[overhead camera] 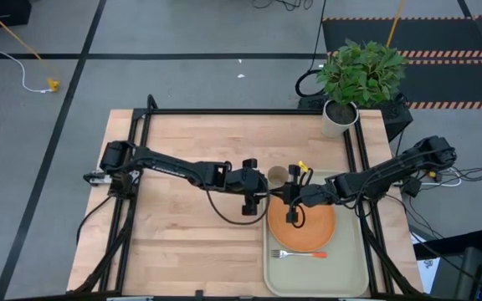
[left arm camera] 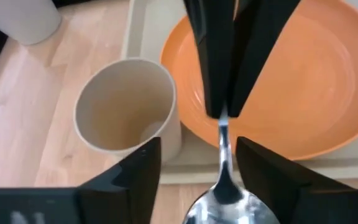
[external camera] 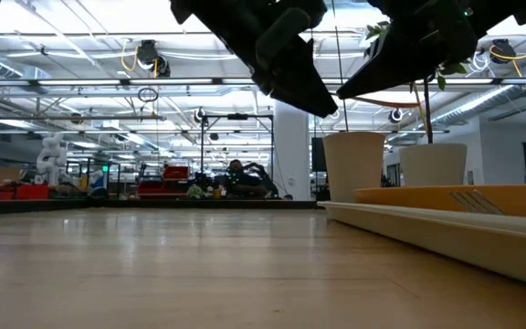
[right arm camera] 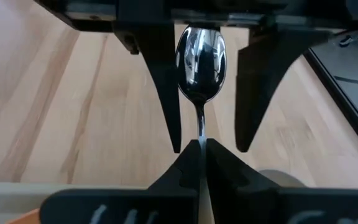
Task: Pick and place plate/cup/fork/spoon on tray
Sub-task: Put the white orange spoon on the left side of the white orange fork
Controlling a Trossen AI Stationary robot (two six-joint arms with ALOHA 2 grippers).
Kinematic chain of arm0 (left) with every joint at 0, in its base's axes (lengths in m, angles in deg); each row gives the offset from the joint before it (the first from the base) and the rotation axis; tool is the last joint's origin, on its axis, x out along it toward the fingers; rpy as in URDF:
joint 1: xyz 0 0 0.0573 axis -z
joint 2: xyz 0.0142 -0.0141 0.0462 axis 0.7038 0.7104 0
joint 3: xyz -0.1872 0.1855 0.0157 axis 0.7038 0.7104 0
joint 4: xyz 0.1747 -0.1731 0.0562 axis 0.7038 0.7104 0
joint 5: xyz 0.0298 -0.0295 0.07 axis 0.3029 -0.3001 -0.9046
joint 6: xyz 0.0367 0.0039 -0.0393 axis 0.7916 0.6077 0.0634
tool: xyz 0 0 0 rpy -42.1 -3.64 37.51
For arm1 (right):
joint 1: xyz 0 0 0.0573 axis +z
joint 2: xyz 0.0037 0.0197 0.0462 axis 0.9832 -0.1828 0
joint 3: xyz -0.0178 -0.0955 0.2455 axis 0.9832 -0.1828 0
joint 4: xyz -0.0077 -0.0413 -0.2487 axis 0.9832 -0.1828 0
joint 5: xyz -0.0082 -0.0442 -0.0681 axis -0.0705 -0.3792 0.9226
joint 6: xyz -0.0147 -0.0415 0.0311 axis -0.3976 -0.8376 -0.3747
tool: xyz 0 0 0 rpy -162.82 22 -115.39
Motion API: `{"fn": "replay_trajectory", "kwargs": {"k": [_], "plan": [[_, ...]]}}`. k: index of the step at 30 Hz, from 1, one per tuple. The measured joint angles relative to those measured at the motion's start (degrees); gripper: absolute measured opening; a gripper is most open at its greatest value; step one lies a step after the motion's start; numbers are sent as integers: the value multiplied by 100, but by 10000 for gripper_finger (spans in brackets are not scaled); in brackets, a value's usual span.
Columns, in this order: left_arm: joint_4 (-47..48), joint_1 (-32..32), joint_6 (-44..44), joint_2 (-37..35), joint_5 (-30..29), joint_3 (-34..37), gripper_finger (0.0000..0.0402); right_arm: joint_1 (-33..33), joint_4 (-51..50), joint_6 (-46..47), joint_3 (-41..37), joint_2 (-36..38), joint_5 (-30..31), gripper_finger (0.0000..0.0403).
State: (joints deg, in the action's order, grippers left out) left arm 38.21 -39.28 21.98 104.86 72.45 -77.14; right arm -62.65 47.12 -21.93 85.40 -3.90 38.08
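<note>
My right gripper (right arm camera: 201, 144) is shut on the silver spoon (right arm camera: 201, 59) and holds it in the air over the tray's far left corner. My left gripper (left arm camera: 199, 142) faces it, open, with a finger on either side of the spoon's bowl (left arm camera: 222, 202) and a gap on both sides. The tan cup (left arm camera: 126, 106) stands upright in the tray's far left corner. The orange plate (overhead camera: 312, 227) lies on the pale tray (overhead camera: 354, 267). The fork (overhead camera: 299, 253) lies at the plate's near edge. My right gripper pinches the spoon's thin metal neck (right arm camera: 199, 124) between its two fingers, a little behind the bowl. The fingers come level from the table's right and lie along the spoon. The spoon is lifted clear, its bowl toward the left arm; its handle end is hidden in the grip.
A white pot with a green plant (overhead camera: 339, 117) stands at the table's far right corner. The black frame rails (overhead camera: 224, 111) run along the table's edges. Bare wood (overhead camera: 191, 242) lies left of the tray.
</note>
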Motion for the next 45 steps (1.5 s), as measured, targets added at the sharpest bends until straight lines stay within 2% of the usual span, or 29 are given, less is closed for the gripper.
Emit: {"fn": "replay_trajectory", "kwargs": {"k": [5,13,26,31,39,45], "plan": [[-66,9,106,8,22,0,132,-3,0,-3,0,0,16,0],[-121,4,228,8,-1,0,129,-70,-4,-9,0,7,-27,3],[-338,334,-18,-107,-39,-6,129,139,50,37,-2,484,-97,63],[-268,504,-290,-107,35,-7,129,525,157,41,-2,1051,37,79],[-567,1119,-932,-98,-15,-7,129,1526,170,122,-2,1873,745,96],[-1168,1841,-1259,-57,-613,-7,129,2146,205,1,-2,2052,1031,94]]}}
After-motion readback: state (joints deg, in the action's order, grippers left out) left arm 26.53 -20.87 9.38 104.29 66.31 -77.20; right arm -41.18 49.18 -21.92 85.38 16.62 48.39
